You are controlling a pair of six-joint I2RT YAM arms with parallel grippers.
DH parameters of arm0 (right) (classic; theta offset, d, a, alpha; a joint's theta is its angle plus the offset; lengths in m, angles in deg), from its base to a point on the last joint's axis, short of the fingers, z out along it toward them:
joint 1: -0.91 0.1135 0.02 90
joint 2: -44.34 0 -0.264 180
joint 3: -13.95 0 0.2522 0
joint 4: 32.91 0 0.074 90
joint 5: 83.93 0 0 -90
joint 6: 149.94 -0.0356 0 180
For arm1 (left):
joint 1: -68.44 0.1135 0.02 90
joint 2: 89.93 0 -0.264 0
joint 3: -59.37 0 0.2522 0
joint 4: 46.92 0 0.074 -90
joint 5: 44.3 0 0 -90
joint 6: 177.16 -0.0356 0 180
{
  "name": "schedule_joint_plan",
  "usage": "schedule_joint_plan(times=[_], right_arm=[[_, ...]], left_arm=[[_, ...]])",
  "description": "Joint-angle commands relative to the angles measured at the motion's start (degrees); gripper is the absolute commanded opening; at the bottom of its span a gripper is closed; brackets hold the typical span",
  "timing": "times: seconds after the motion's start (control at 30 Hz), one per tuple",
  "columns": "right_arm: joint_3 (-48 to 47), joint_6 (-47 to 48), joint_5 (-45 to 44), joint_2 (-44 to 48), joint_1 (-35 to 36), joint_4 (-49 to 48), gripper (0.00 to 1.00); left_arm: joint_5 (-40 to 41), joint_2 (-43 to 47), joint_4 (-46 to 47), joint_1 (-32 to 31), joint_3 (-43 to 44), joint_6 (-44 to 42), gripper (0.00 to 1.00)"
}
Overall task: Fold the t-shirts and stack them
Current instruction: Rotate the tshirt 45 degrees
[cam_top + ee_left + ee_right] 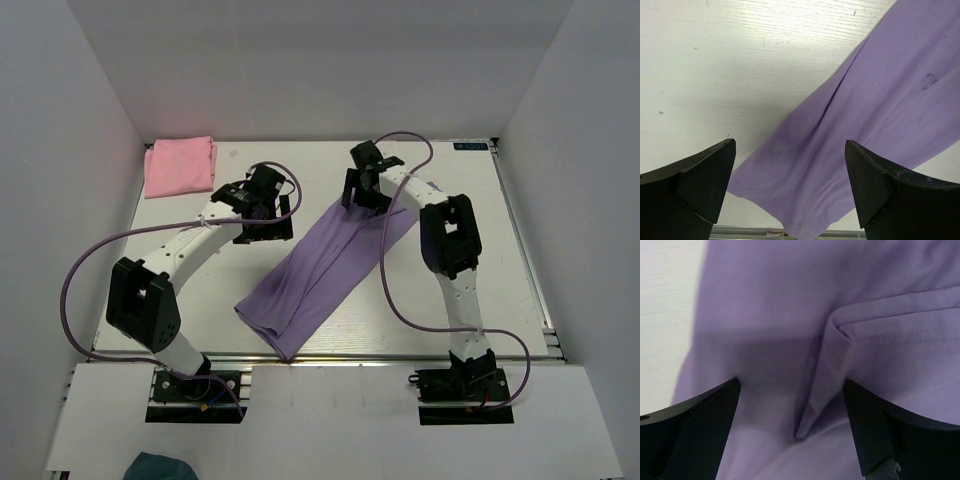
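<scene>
Lying folded in the counter's [480, 260] far left corner, the pink t-shirt [180, 166] forms a rough square. The left gripper [790, 170] hovers wide open and empty beside the lavender t-shirt [320, 275], a creased band folded lengthwise, running diagonally from the near edge to far right. The right gripper [790, 410], jaws spread and empty, hangs over its far end.

Lavender t-shirt [310, 275]: far end hidden under right gripper [365, 195] and its arm. Left wrist view: shirt cut off at top and right edges; dark specks [928, 80] too small to identify. Teal object [165, 468] cut off by bottom edge, unidentifiable.
</scene>
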Motion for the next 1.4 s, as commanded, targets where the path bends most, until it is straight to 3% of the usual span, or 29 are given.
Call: schedule_joint_plan(times=[0.0,0.13,0.33,0.47,0.53,0.57,0.63,0.73,0.97,1.13,1.2,1.27,1.3,1.33,1.37], right_arm=[[-3.18,-6.42,-7.07,-2.99,-0.71,5.3,0.9],[-0.98,-6.61,-6.9,-5.61,-1.94,5.12,0.9],[-12.47,-1.16,-5.76,-13.09,-6.59,7.32,0.9],[-19.34,9.18,-3.83,-18.18,-10.63,4.53,0.9],[-21.36,12.89,-4.7,-18.28,-12.22,1.81,0.9],[-21.9,14.04,1.47,-17.93,-12.75,-0.04,0.9],[-22.42,17.91,4.86,-16.88,-14.15,-4.0,0.9],[-24.19,22.39,2.06,-14.42,-14.07,-5.24,0.9],[-14.35,27.15,8.3,-1.08,-12.67,-5.34,0.9],[-3.9,24.26,10.49,11.29,-11.79,-4.7,0.9],[5.99,22.94,10.94,15.01,-11.08,-5.94,0.9],[11.12,21.44,14.79,22.3,-10.21,-9.63,0.9],[18.02,20.56,15.85,23.8,-10.03,-10.94,0.9],[20.09,20.21,17.86,28.08,-9.5,-11.39,0.9],[24.11,19.68,18.75,29.43,-8.98,-11.57,0.9]], left_arm=[[-0.35,2.43,1.85,0.23,-0.94,-0.42,1.0],[-0.96,0.59,2.37,0.75,-2.7,-0.42,1.0],[-2.02,-5.65,1.85,0.75,0.72,-1.56,1.0],[-2.81,-10.66,0.7,0.75,3.8,-3.49,1.0],[-4.39,-13.02,0.7,0.75,4.6,-4.29,1.0],[-5.88,-13.65,0.7,0.75,5.38,-4.29,1.0],[-8.16,-14.71,2.8,0.75,5.39,-6.48,1.0],[-11.68,-15.23,7.19,1.28,2.93,-8.4,1.0],[-18.54,-15.07,13.35,-0.03,-1.73,-14.38,1.0],[-15.06,-13.74,14.24,-0.56,-6.12,-15.54,0.97],[-12.93,-13.74,14.24,-1.18,-6.82,-15.54,0.93],[-10.73,-13.74,14.24,-1.7,-7.35,-15.54,0.85],[-10.72,-14.35,14.24,-1.71,-7.36,-15.54,0.79],[-10.2,-14.36,14.24,-1.71,-8.05,-14.84,0.72],[-10.2,-14.36,14.93,-1.71,-8.06,-14.83,0.56]])
